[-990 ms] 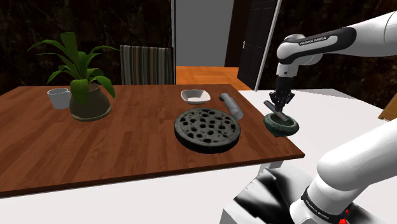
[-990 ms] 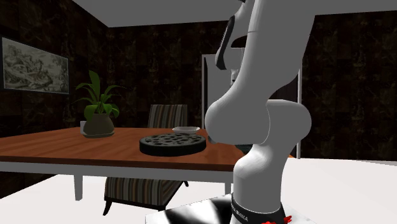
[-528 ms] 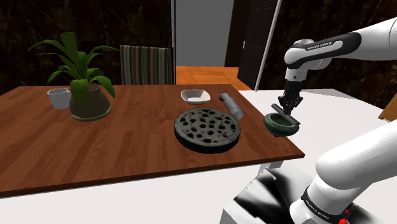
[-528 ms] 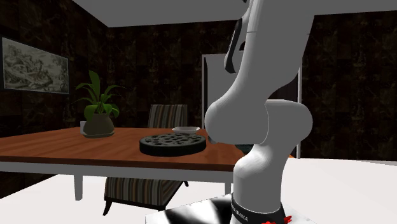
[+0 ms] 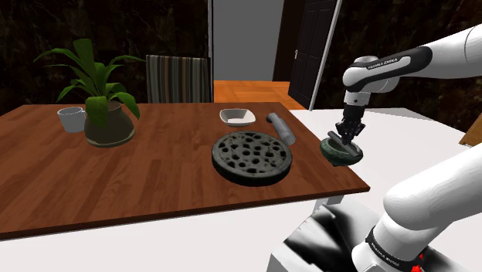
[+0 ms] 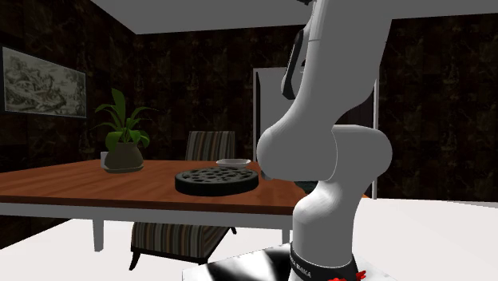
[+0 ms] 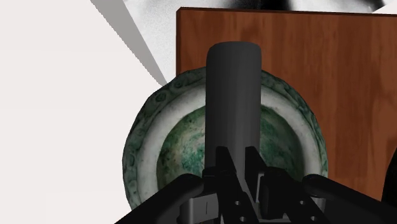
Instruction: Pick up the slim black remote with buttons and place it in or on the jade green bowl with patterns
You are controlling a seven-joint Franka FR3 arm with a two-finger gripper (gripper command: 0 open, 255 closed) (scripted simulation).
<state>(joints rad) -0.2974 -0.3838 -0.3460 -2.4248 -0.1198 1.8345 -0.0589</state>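
— Where's the bowl (image 7: 147, 137)?
— Just beneath the fingers (image 7: 224, 170).
— And the remote (image 7: 234, 95)?
— Pinched between them, both closed tight on its near end. The rest sticks out beyond them over the bowl's hollow. The bowl sits near the worktop (image 7: 343, 76) edge.

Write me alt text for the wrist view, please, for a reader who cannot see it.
The black gripper clasps a slim dark remote directly over a green patterned bowl with a pale inner band. The bowl sits at the edge of a brown wooden table, white floor beside it.
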